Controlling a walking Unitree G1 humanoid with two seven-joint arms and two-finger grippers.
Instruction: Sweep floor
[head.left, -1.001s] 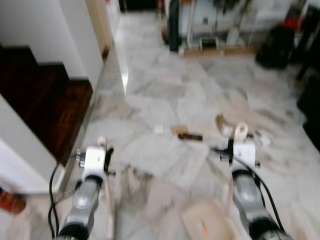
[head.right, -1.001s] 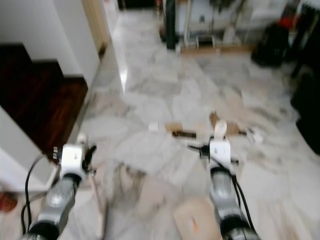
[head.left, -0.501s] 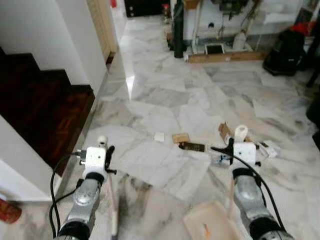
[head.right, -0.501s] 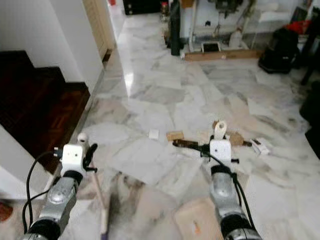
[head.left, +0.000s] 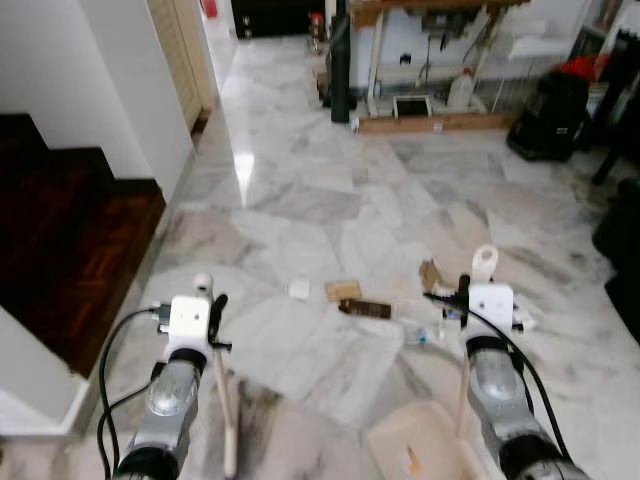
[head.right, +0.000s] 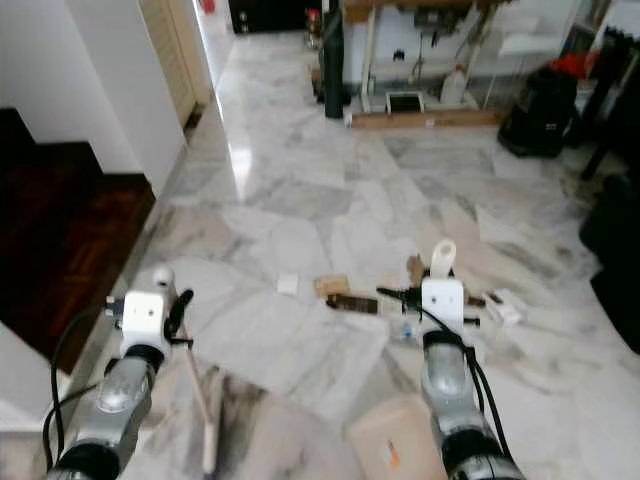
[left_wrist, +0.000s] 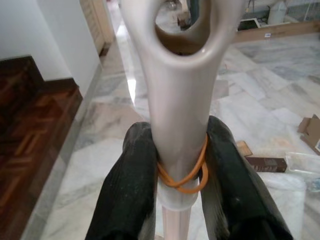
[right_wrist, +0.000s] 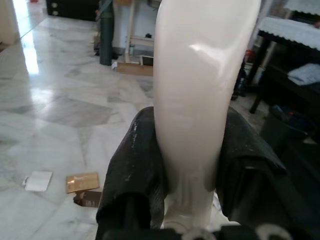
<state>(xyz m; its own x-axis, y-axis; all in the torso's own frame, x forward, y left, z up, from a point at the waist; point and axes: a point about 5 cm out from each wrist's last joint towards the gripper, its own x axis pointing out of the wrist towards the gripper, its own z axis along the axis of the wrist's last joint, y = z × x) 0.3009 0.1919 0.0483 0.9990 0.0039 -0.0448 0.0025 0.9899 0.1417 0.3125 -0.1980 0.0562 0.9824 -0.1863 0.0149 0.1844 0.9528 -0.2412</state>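
My left gripper (head.left: 208, 300) is shut on the cream broom handle (left_wrist: 180, 90), which has a hole at its top and an orange rubber band around it. The broom stick (head.left: 226, 420) slants down to the marble floor. My right gripper (head.left: 478, 287) is shut on the cream dustpan handle (right_wrist: 192, 75). The tan dustpan (head.left: 418, 448) rests on the floor just left of my right arm. Litter lies ahead between the arms: a white scrap (head.left: 299, 289), a tan card (head.left: 343, 290), a dark wrapper (head.left: 365, 308), clear plastic (head.left: 415, 330) and torn cardboard (head.left: 432, 273).
A dark wooden step (head.left: 70, 250) and a white wall (head.left: 125, 90) close off the left. At the back stand a dark green cylinder (head.left: 340, 60), a wooden plank (head.left: 430, 122) and a black bag (head.left: 545, 125). A black object (head.left: 620, 235) sits at the right edge.
The camera has shifted and the blur has cleared, so the litter and the wall sit further left in the picture. Both grippers keep the same hold on their handles.
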